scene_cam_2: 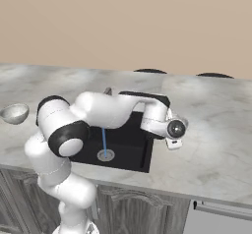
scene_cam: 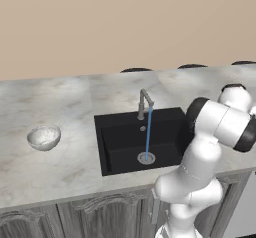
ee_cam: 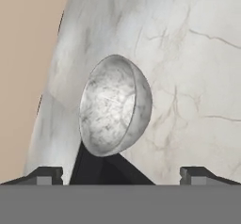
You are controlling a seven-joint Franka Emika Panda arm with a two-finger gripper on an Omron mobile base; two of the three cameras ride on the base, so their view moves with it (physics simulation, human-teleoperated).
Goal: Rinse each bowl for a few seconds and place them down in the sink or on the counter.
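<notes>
Tool (ee_cam: pixel 120 175) spread wide facing a bowl (ee_cam: pixel 115 106) by the sink (scene_cam: pixel 120 142) edge; sloppy closing could knock it in.

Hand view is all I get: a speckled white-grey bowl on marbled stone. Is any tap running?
Observer: Yes. A thin blue water stream falls from the grey angular metal faucet onto the round metal drain of the black rectangular sink.
Operator: Any bowl near that sink?
Observer: A speckled white-grey round bowl sits upright on the light-grey marbled counter, left of the sink and apart from it.
</notes>
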